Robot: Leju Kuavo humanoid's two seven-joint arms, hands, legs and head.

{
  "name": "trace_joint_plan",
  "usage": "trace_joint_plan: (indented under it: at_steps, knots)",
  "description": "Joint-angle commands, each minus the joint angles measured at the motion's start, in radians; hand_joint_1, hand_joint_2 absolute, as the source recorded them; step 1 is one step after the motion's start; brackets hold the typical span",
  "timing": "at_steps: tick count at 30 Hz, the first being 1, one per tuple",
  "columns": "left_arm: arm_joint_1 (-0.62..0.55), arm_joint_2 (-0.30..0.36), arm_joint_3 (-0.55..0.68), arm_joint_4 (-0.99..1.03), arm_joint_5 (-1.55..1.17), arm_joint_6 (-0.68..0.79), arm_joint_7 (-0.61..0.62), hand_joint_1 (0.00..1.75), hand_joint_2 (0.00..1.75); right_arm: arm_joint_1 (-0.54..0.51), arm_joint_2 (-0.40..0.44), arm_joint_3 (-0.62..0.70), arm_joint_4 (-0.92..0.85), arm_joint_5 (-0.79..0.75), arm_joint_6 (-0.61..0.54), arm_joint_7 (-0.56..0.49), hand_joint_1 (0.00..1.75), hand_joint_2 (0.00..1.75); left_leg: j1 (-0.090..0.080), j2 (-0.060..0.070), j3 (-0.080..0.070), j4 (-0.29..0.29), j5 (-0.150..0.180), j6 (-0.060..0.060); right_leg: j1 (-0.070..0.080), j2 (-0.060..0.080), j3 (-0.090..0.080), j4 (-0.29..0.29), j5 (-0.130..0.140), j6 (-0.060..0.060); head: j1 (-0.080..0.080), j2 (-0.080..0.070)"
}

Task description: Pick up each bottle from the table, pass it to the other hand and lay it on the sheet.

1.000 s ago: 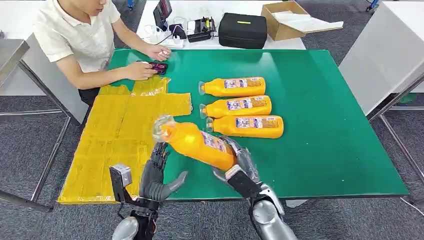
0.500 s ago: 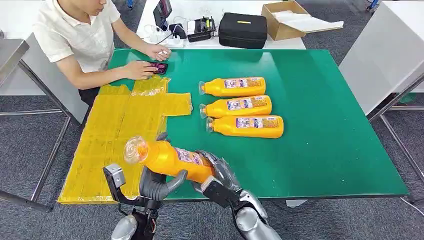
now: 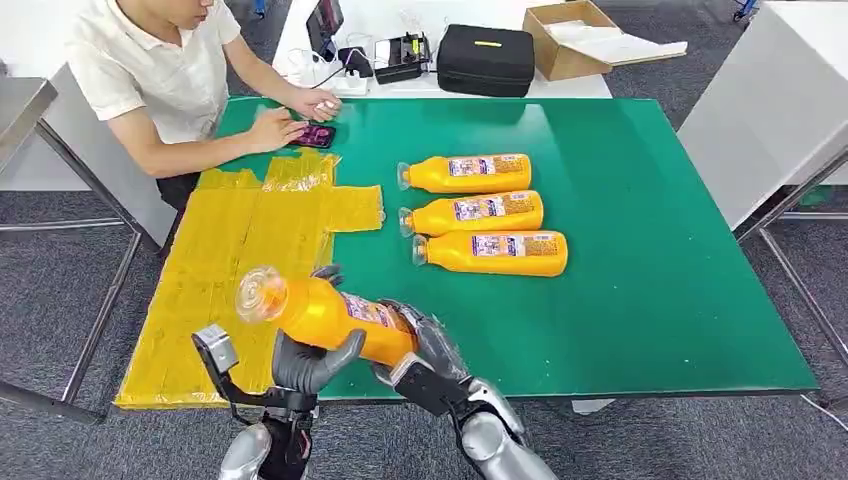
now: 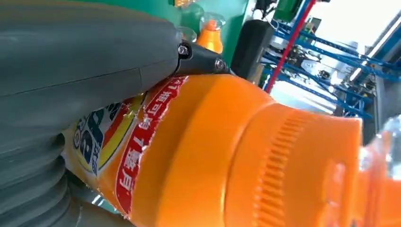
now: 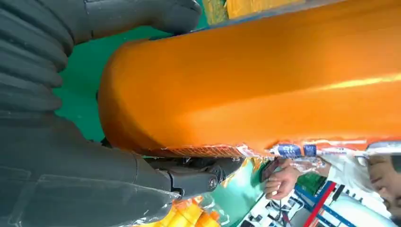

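Orange and glossy, the held bottle (image 3: pixel 335 317) hangs in the air at the near edge of the green surface (image 3: pixel 640 300), between the robot's two hands. Its long axis runs roughly level, clear cap end toward the robot's left and out over the edge of the yellow sheet (image 3: pixel 240 270), base end toward the right. The right hand (image 3: pixel 425 350) grips the base half, its fingers (image 3: pixel 435 335) wrapped round the body; the right wrist view shows the thumb across the orange wall. The left hand (image 3: pixel 305 362) cups the bottle from beneath near the shoulder, thumb laid against the near side and dark fingertips showing above the far side. The left wrist view shows a finger lying over the label. Both hands therefore appear to hold it, so I judge the handover to be mid-way: the left looks closed on the bottle, the right not yet released.

What the next move turns on is that the sheet lies to the left of the bottle, on the left hand's side, and the cap already points that way.

Three more bottles (image 3: pixel 480 212) lie side by side on the surface, well apart from the hands.
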Motion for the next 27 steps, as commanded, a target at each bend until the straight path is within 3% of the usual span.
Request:
trace_joint_plan:
  at_steps: [1,2,5,6,7,8,9,11,13,14,17,18,20,21,25,27]
  knots:
    - [-0.060,-0.022,-0.003,0.076,0.050,-0.040,-0.003,1.75,1.75,-0.048,-0.012,0.043,0.077,-0.039,0.035,-0.022,1.34,1.75,0.001,0.000,0.003,0.000,-0.001,0.000,0.002,-0.002,0.004,-0.001,-0.001,-0.004,0.000,0.000]
    - [-0.059,-0.021,-0.002,0.077,0.067,-0.053,-0.002,1.75,1.75,-0.049,-0.008,0.038,0.081,-0.057,0.049,-0.022,0.02,1.75,0.001,0.001,0.004,0.000,-0.001,0.000,0.002,-0.001,0.005,-0.001,-0.001,-0.005,0.000,0.000]
    - [-0.055,-0.017,0.002,0.070,0.083,-0.060,-0.002,1.75,1.75,-0.046,0.007,0.018,0.094,-0.102,0.075,-0.015,0.00,1.75,0.001,0.002,0.005,0.001,-0.002,0.000,0.002,-0.001,0.005,0.000,-0.002,-0.005,0.000,0.000]
    - [-0.042,-0.007,-0.008,0.033,0.029,-0.039,-0.041,1.75,1.75,-0.030,0.015,0.018,0.068,-0.060,-0.008,-0.047,0.00,1.75,0.000,0.001,0.003,0.000,-0.001,0.000,0.001,-0.001,0.003,-0.001,-0.001,-0.003,0.000,0.000]
    - [-0.033,-0.006,-0.007,0.013,0.021,-0.036,-0.045,1.75,1.75,-0.022,0.020,0.019,0.051,-0.057,-0.011,-0.046,0.00,1.75,0.001,0.002,0.004,0.000,-0.001,0.000,0.002,0.000,0.004,-0.001,-0.001,-0.004,0.000,0.000]
    - [-0.025,-0.004,-0.007,-0.008,0.014,-0.036,-0.041,1.75,1.75,-0.012,0.022,0.019,0.028,-0.060,-0.003,-0.033,0.00,0.00,0.001,0.001,0.002,0.000,-0.001,0.000,0.001,0.000,0.002,-0.001,-0.001,-0.003,0.000,0.000]
    - [-0.014,0.011,-0.017,-0.049,-0.071,0.009,-0.050,1.75,1.75,0.018,0.035,-0.023,-0.019,-0.023,-0.112,-0.011,0.00,0.00,0.001,0.002,0.003,0.001,-0.002,0.000,0.002,0.000,0.004,0.000,-0.001,-0.004,0.000,0.000]
    - [-0.001,0.013,-0.012,-0.078,-0.095,0.018,-0.054,1.75,1.75,0.028,0.037,-0.050,-0.045,-0.012,-0.142,0.002,0.00,0.00,0.001,0.001,0.003,0.001,-0.002,0.000,0.002,-0.001,0.004,0.000,-0.002,-0.004,0.000,0.000]
    - [0.021,0.018,-0.003,-0.140,-0.170,0.044,-0.075,1.75,1.75,0.074,0.061,-0.146,-0.153,-0.020,-0.246,-0.087,0.00,0.00,0.000,0.001,0.001,0.000,-0.001,0.000,0.001,0.000,0.001,0.001,-0.001,-0.003,0.000,0.000]
    - [0.025,0.022,-0.003,-0.160,-0.198,0.051,-0.078,1.75,1.75,0.090,0.060,-0.162,-0.203,-0.016,-0.248,-0.103,0.00,1.75,0.001,0.002,0.003,0.001,-0.002,0.000,0.001,0.000,0.003,0.001,-0.002,-0.004,0.000,0.000]
    - [0.053,0.044,-0.016,-0.260,-0.351,0.106,-0.103,1.75,1.75,0.173,0.046,-0.243,-0.407,-0.059,-0.244,-0.156,0.00,1.75,0.000,0.000,0.000,0.001,-0.002,0.000,0.001,-0.001,0.001,0.001,-0.002,-0.003,0.000,0.000]
    - [0.057,0.058,-0.027,-0.292,-0.515,0.206,-0.123,1.75,1.75,0.194,0.053,-0.284,-0.463,-0.014,-0.339,-0.164,0.00,1.75,0.000,-0.001,0.000,0.002,-0.002,0.000,0.001,-0.002,0.001,0.001,-0.002,-0.003,0.000,0.000]
    - [0.063,0.070,-0.025,-0.324,-0.594,0.238,-0.106,1.75,1.75,0.213,0.048,-0.317,-0.523,-0.021,-0.317,-0.157,0.00,1.75,0.000,-0.001,0.001,0.002,-0.002,0.000,0.001,-0.003,0.002,0.002,-0.003,-0.004,0.000,0.000]
    - [0.062,0.081,-0.030,-0.341,-0.760,0.331,-0.098,1.75,1.75,0.224,0.059,-0.358,-0.569,-0.016,-0.339,-0.166,0.00,1.75,0.000,-0.002,-0.001,0.001,-0.001,0.000,0.001,-0.003,0.000,0.001,-0.002,-0.003,0.000,0.000]
    - [0.011,0.110,-0.039,-0.313,-1.289,0.546,0.035,1.75,1.75,0.205,0.065,-0.416,-0.622,0.011,-0.308,-0.166,0.00,1.75,0.000,-0.003,0.000,0.002,-0.002,0.000,0.001,-0.005,0.002,0.002,-0.002,-0.004,0.000,0.000]
    - [-0.031,0.125,-0.031,-0.245,-1.446,0.565,0.119,1.75,1.75,0.175,0.084,-0.433,-0.589,-0.045,-0.255,-0.166,0.00,1.75,0.000,-0.003,-0.001,0.000,0.000,0.000,0.000,-0.004,0.001,0.001,-0.001,-0.003,0.000,0.000]
